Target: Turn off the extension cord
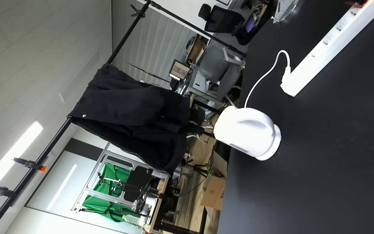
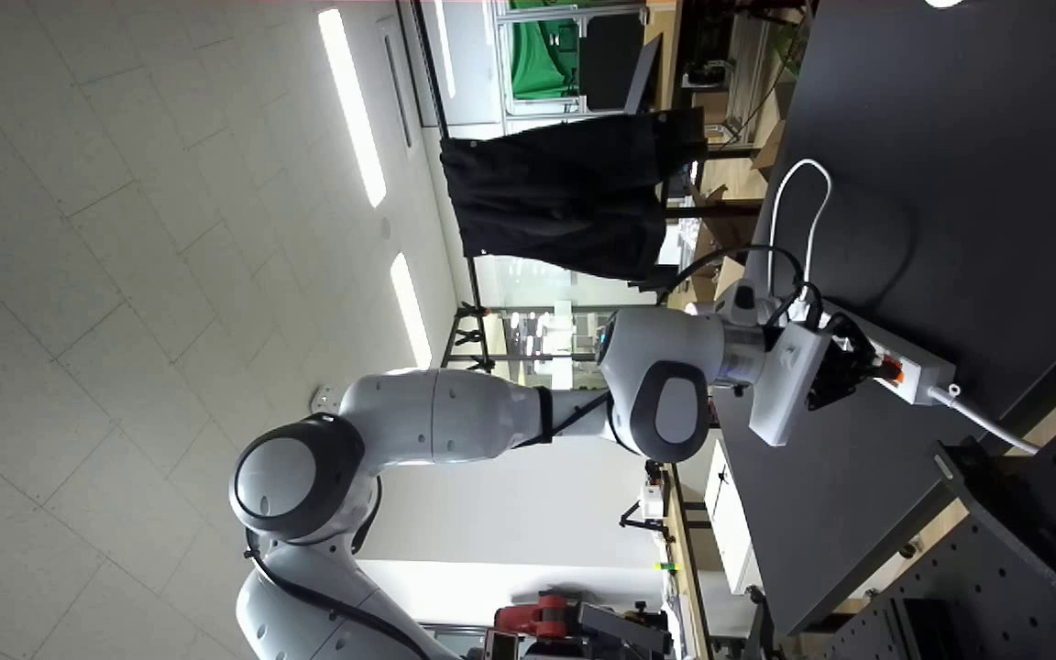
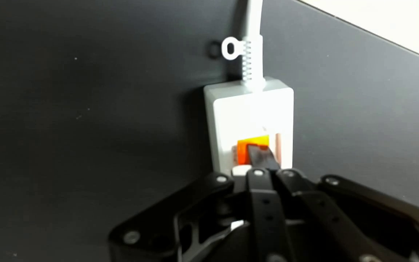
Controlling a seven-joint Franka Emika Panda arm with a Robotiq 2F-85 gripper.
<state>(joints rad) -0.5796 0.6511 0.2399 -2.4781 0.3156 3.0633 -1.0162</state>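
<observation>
The white extension cord (image 1: 331,45) lies on the black table with a white plug in its end. It also shows in an exterior view (image 2: 931,374), partly behind my gripper. In the wrist view, its switch end (image 3: 253,112) is upright in the middle, with the cable (image 3: 253,54) leading off the top. The orange switch (image 3: 243,151) is lit yellow along its far edge and also shows in an exterior view (image 2: 895,368). My gripper (image 3: 262,156) is shut, fingertips together, pointing down at the switch. The tips overlap the switch and seem to touch it; they hide part of it.
A white kettle (image 1: 247,133) stands on the black table (image 1: 320,169), with a white cable (image 1: 265,74) running from the plug behind it. The table edge (image 3: 369,31) passes at upper right in the wrist view. A black bracket (image 2: 1014,522) stands near the cord's end.
</observation>
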